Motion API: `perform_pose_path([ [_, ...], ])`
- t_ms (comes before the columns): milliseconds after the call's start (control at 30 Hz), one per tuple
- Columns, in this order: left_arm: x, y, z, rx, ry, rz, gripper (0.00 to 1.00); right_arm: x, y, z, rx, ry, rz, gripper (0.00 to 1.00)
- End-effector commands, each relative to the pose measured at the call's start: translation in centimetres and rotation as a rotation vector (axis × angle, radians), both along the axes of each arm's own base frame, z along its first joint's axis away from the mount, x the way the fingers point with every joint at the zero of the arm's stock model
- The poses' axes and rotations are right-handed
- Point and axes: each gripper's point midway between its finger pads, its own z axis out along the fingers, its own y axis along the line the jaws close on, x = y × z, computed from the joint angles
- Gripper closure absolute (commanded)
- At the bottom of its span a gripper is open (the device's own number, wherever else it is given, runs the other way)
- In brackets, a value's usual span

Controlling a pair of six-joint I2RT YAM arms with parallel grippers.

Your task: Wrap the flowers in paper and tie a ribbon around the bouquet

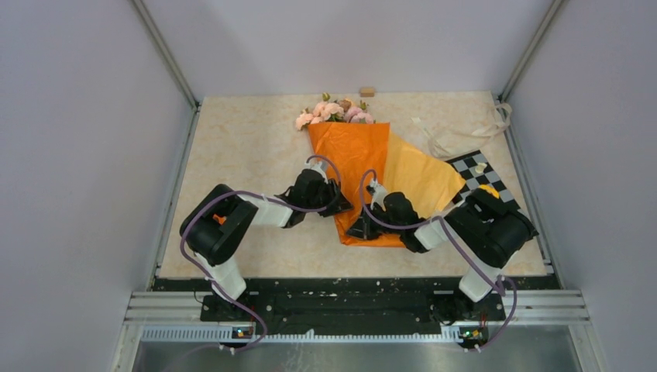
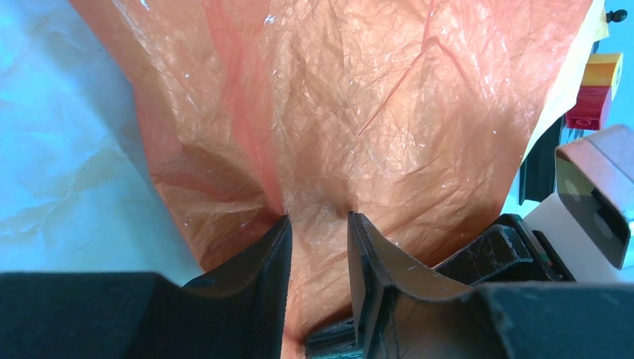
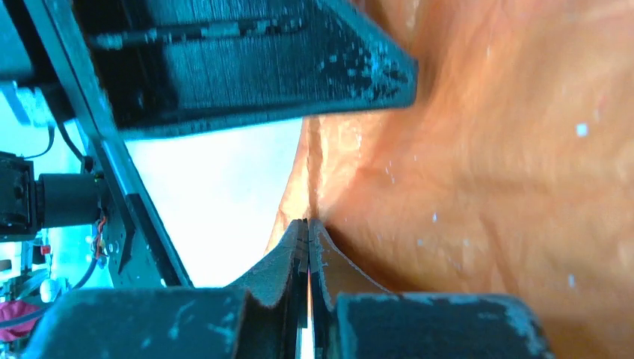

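The bouquet lies down the middle of the table, with pink flowers sticking out of the far end of the glossy orange paper. A paler yellow flap spreads to the right. My left gripper is at the cone's left side and is partly open around a bunched ridge of the crinkly paper, which fills the gap between its fingers. My right gripper is at the cone's near tip, with its jaws pressed together on a thin edge of the paper. The cream ribbon lies loose at the back right.
A checkerboard mat lies at the right, with a small yellow object on it by the right arm. A small wooden block sits at the back edge. Red and yellow bricks show in the left wrist view. Grey walls close in both sides.
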Motion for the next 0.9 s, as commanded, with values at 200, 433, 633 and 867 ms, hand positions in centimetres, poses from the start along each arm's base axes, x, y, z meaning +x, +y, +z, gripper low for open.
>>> perform_pose_path([
  [200, 4.1, 2.2, 0.9, 0.118, -0.051, 0.042, 0.60, -2.2, -2.6, -3.3, -0.110, 0.035, -0.010, 1.00],
  [433, 8.8, 4.3, -0.3, 0.247, -0.021, 0.113, 0.61, -1.4, -2.9, -3.5, -0.167, 0.008, -0.012, 1.00],
  [633, 13.1, 5.9, -1.6, 0.258, 0.063, 0.170, 0.69, -1.3, -3.2, -3.6, -0.147, 0.029, -0.004, 1.00],
  [867, 16.7, 8.1, -1.3, 0.303, 0.067, 0.188, 0.68, -1.2, -3.8, -4.0, -0.138, 0.049, -0.005, 1.00],
])
